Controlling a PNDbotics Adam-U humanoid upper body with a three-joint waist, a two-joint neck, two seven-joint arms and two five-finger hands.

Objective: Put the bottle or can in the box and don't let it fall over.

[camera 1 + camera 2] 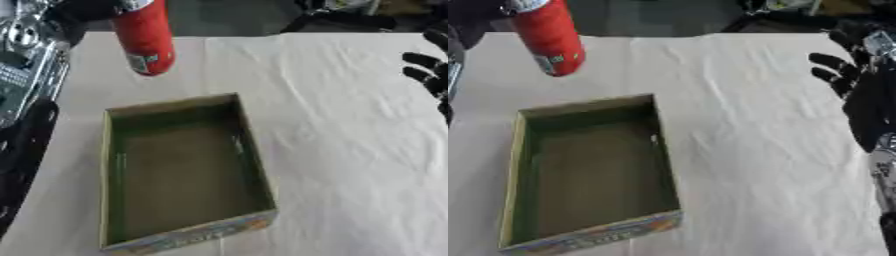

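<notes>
— Fingers of our left hand (479, 11) seem wrapped round the top of the red can (145, 40), though the view is dark there. It hangs tilted in the air beyond the box (254, 165).

— Box holds nothing. Our right hand (859, 85) hovers, fingers spread, over the white cloth (763, 150).

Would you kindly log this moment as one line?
left hand: holds red can above table | box: empty | right hand: open, idle
</notes>
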